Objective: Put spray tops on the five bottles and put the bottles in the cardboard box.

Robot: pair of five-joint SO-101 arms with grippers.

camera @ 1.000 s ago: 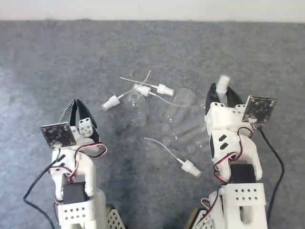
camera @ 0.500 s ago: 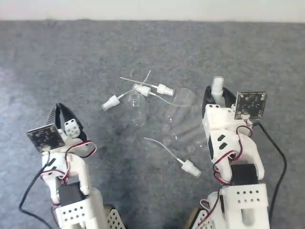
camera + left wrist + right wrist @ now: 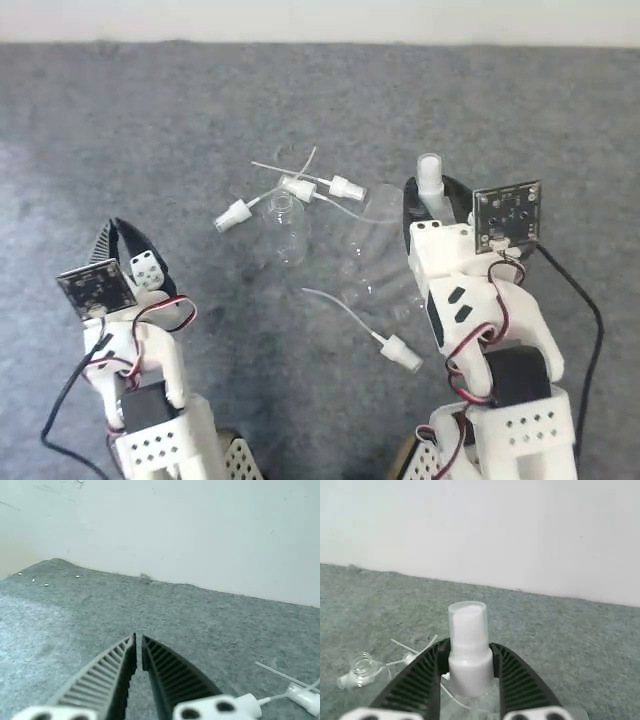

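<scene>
spray top (image 3: pixel 467 625) looks light, rigid and slick, best held at its collar, where the right pincer (image 3: pixel 467 652) is clamped; left pincer (image 3: pixel 139 641) sits together, empty.

We list a grey, felt-like carpet (image 3: pixel 130 130) as the working surface, mottled in tone and running back to a straight edge. Behind it we record a plain white wall (image 3: pixel 320 18), evenly lit, with a faint tan patch (image 3: pixel 12 555) low at one end in the left wrist view. We also note a few small pale specks (image 3: pixel 33 579) on the carpet near that edge.
</scene>
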